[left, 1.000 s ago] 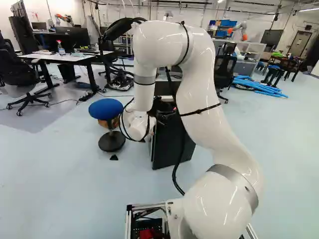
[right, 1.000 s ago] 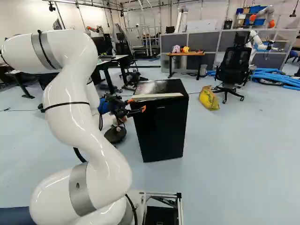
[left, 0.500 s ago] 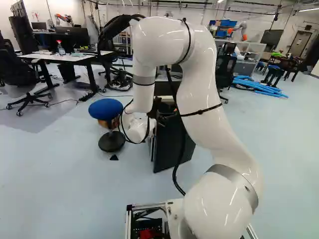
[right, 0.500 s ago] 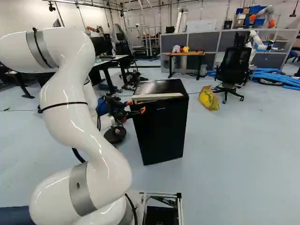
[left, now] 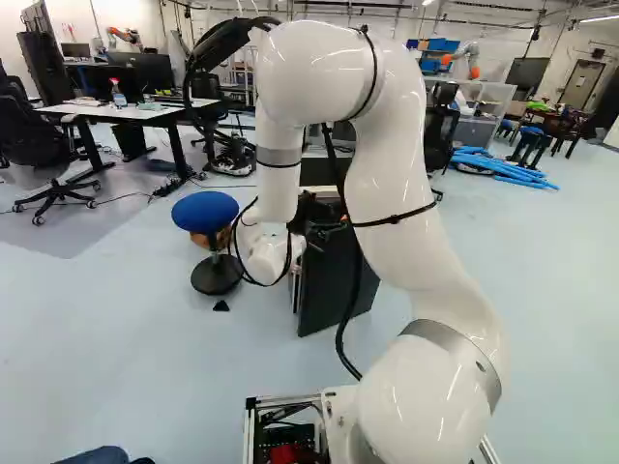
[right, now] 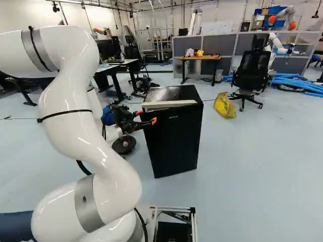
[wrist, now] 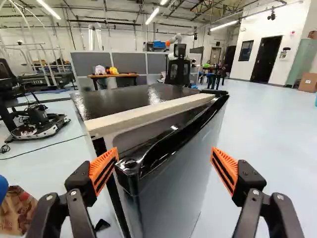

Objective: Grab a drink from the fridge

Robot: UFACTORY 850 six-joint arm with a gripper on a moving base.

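At the left of the left base view, a blue stool (left: 205,212) stands near the wrist of the white arm (left: 278,174); if the wrist swings out wide to draw the door round, it could knock the seat. Next along, the gripper (wrist: 165,151) is spread wide with nothing clamped. Its 2 orange-padded fingers straddle the free corner of the fridge door (wrist: 173,198): 1 pad is just beside that corner on the opening side, though I can't tell whether it touches, and the other is well apart, out past the door's front. The door looks ajar, with a gap behind it, so hooking it open seems to be the step in hand. If the pad goes in too shallow, it could slip off the smooth, rounded corner; if it comes at the corner from outside, it could push the door shut. A pull that doesn't follow the hinge's arc could twist the fingers or drag the whole fridge (right: 174,141) over the floor. The drink isn't in sight, presumably behind that door, so a half-open door could swing back on the arm during the reach. Last, the black cable (left: 339,338) hangs slack by the arm and could snag on the opened door's edge.
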